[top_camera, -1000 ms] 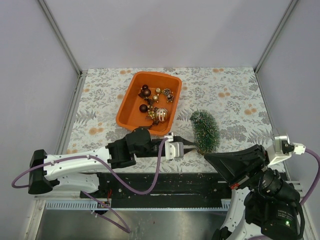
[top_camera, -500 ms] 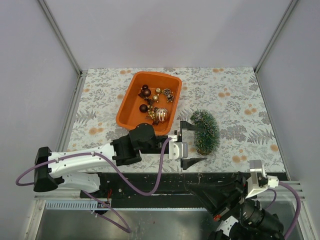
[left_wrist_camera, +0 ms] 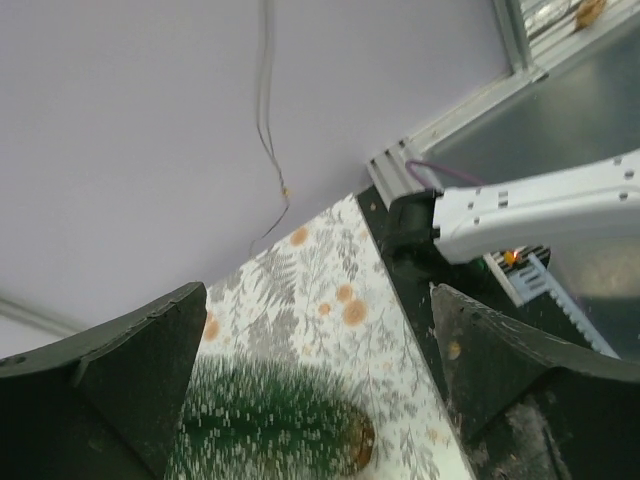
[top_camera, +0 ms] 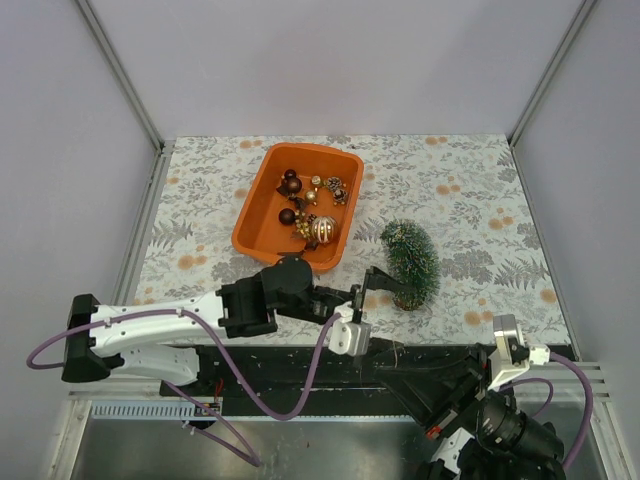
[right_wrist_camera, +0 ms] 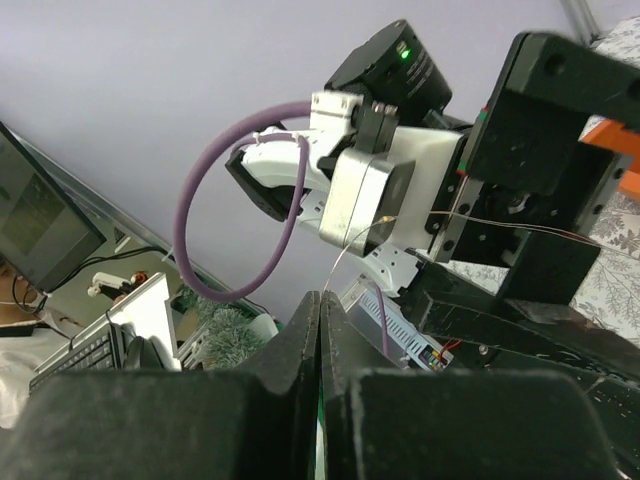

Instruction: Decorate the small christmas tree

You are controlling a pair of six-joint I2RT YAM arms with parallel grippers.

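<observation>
The small christmas tree (top_camera: 411, 261) lies on its side on the flowered table, tip toward the back and round brown base toward the front edge. My left gripper (top_camera: 384, 316) hangs open just in front of that base, not touching it. In the left wrist view the left gripper (left_wrist_camera: 315, 330) stands wide apart, with the tree (left_wrist_camera: 270, 425) and its brown base low between the fingers. My right gripper (top_camera: 382, 371) is shut on nothing, high in front of the table's near edge. The right gripper (right_wrist_camera: 320, 296) shows both fingers pressed together.
An orange tub (top_camera: 258, 220) with several gold and brown baubles (top_camera: 312, 208) stands behind my left arm, left of the tree. Grey walls and metal posts fence the table's back and sides. The black rail (top_camera: 300, 365) runs along the near edge.
My left gripper opened wide near the tree's base and drew back a little toward the front edge. My right arm moved from beside the tree to in front of the table edge. The tree stayed put.
</observation>
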